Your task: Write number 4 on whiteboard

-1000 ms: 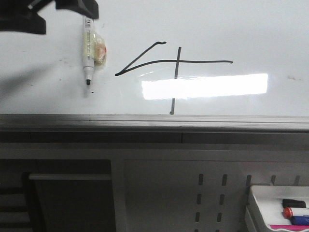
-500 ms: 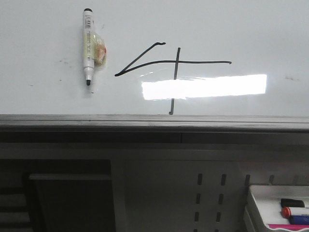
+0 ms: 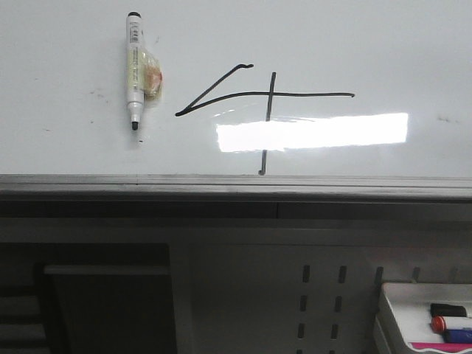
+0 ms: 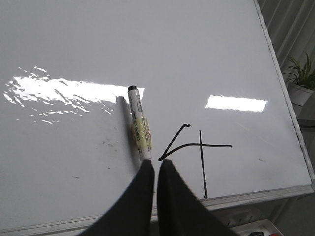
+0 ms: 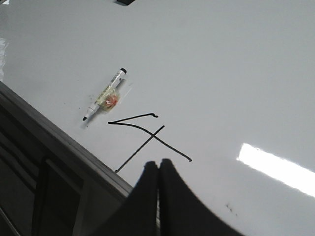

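Overhead light was bright and even. The whiteboard [image 3: 66,147] was glossy, with a hard rectangular glare patch [image 3: 312,133] that washed out part of the number 4 [image 3: 265,99]. Left wrist view showed two glare patches, one broken and streaky. The marker [image 3: 135,70] cast a short soft shadow. Area under the board's near edge was dim. Front view slightly soft; dark fingers in the wrist views were blurred.

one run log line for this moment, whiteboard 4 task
number 4: drawn on whiteboard | marker: lying uncapped on board, left of the 4 | left gripper: shut, empty | right gripper: shut, empty
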### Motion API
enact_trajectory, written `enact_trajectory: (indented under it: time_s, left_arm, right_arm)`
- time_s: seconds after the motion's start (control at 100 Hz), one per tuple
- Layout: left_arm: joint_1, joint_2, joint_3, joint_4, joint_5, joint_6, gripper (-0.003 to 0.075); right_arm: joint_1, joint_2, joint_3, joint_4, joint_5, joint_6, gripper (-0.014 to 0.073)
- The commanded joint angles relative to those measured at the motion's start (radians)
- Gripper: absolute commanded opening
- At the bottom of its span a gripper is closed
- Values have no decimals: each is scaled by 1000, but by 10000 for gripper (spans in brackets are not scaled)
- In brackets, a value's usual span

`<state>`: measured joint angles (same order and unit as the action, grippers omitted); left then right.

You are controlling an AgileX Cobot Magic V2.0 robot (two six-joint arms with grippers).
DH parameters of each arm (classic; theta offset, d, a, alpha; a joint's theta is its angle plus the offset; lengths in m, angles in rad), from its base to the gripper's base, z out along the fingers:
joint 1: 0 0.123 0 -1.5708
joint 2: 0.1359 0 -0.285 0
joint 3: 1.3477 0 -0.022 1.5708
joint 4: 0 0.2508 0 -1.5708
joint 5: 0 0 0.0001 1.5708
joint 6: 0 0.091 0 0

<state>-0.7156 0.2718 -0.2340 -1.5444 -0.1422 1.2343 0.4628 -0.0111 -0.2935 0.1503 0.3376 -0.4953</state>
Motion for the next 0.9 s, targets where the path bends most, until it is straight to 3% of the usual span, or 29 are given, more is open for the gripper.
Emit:
enact_trajectory:
  time_s: [0.0,0.29,0.36,0.41,0.46,0.6,0.65,0.7,0.76,0.89]
  left_arm:
    - [1,8,-28,10,8,0,-20]
    - [5,8,-6,20,1,0,-20]
    - [22,-3,6,191,-38,-5,-20]
    - [50,-4,22,390,-35,-58,-20]
    - [93,-4,46,649,-25,-193,-20]
    - [295,-25,146,1277,11,-857,-20]
    - [370,-41,183,1447,41,-1106,-20]
    - [435,-62,216,1544,77,-1264,-20]
    - [498,-87,249,1569,116,-1347,-20]
    - [556,-161,272,1582,209,-1355,-20]
  right_arm:
    - [-5,-4,-23,4,-88,-4,-64]
    - [-5,-4,-23,4,-88,-4,-64]
    - [-5,-4,-23,4,-88,-4,-64]
    - [-5,-4,-23,4,-88,-4,-64]
    - [-5,-4,-23,4,-88,-4,-64]
    - [-5,-4,-23,4,-88,-4,-64]
    - [-5,-4,-23,4,-88,-4,-64]
    - [-5,-4,-23,4,-88,-4,-64]
    - [-5,-4,-23,4,-88,-4,-64]
    - [-5,-4,-23,4,-88,-4,-64]
